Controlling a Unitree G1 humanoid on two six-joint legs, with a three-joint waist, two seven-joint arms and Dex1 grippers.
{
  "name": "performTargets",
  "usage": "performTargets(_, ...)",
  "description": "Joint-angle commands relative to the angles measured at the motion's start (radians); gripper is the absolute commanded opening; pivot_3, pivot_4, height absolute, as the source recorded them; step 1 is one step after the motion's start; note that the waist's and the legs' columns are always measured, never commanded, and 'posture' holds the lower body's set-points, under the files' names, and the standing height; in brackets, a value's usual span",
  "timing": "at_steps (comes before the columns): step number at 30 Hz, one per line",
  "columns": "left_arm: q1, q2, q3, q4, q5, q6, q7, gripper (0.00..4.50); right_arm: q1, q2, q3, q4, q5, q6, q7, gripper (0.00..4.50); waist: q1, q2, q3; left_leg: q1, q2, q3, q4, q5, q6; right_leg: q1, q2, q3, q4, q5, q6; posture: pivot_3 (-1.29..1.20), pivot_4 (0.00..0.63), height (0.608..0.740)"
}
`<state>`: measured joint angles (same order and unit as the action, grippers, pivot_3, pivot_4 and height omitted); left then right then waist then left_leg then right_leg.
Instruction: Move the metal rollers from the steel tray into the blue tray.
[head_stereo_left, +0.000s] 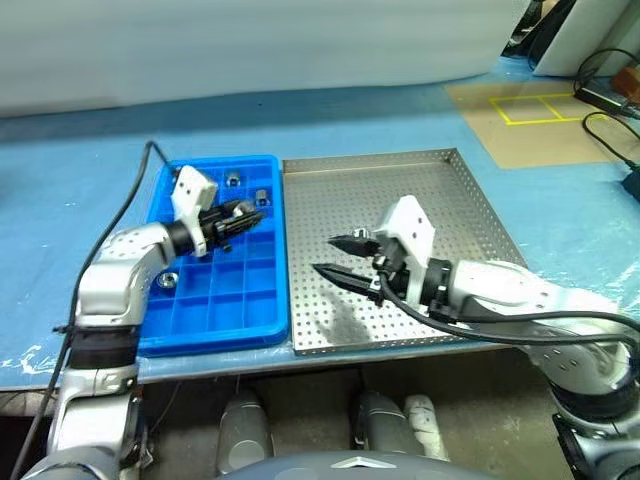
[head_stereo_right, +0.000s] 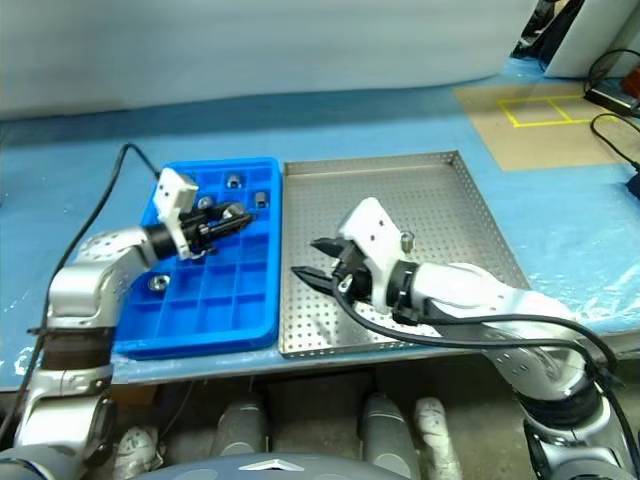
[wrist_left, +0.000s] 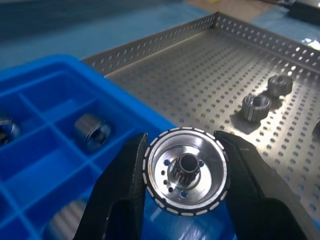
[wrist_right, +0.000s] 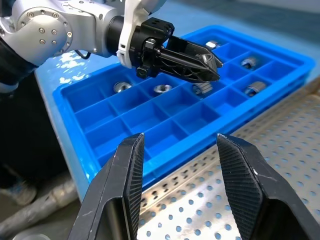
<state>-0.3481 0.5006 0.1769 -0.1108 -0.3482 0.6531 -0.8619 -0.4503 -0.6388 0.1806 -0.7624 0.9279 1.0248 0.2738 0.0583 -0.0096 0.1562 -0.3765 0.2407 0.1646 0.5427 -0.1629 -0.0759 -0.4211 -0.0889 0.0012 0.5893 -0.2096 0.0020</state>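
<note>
Over the bright blue compartmented plastic tray, my left pincer clamps one shiny metal roller for dropping, while my right pincer waits parted, empty, above the silver perforated steel tray.

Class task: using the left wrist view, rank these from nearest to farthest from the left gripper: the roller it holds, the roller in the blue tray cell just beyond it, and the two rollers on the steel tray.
1. Held roller, between the left gripper fingers.
2. Blue tray roller, just beyond.
3. Two steel tray rollers, farthest; the one at is behind the other.
</note>
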Motion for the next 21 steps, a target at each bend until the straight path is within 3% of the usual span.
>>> performTargets(1, 0.100, 0.041, 0.055, -0.178, -0.121, 0.064, -0.030, 1.74, -0.056, 0.012, 0.034, 0.034, -0.054, -0.023, 0.058, 2.40, 0.011, -0.001, 0.000, -0.002, 0.000, 0.000, 0.000, 0.000, 0.000, -0.001, 0.000, 0.000, 0.000, 0.000, 0.001, 0.05, 0.150, 0.740)
performTargets(6, 0.301, 0.153, 0.133, -0.283, -0.171, 0.085, -0.052, 1.74, -0.103, 0.038, 0.077, 0.075, -0.107, -0.021, 0.114, 2.40, 0.034, -0.001, 0.000, -0.004, 0.001, -0.003, -0.001, 0.000, -0.001, -0.003, 0.000, -0.003, 0.002, 0.001, 0.002, 0.09, 0.150, 0.740)
performTargets(11, 0.421, 0.205, 0.217, -0.326, -0.204, 0.080, -0.040, 1.74, -0.106, 0.083, 0.112, 0.076, -0.146, -0.006, 0.122, 2.40, 0.047, -0.001, 0.000, -0.003, 0.001, -0.003, 0.000, 0.001, -0.002, -0.002, 0.000, -0.002, 0.002, 0.000, -0.001, 0.13, 0.150, 0.740)
performTargets(21, 0.494, 0.233, 0.147, -0.324, -0.179, 0.049, -0.033, 1.74, -0.097, 0.100, 0.118, 0.078, -0.206, 0.006, 0.143, 2.40, 0.048, -0.001, 0.000, 0.000, 0.001, -0.003, 0.001, 0.002, -0.004, -0.001, 0.000, -0.002, 0.004, 0.000, 0.000, 0.11, 0.150, 0.740)
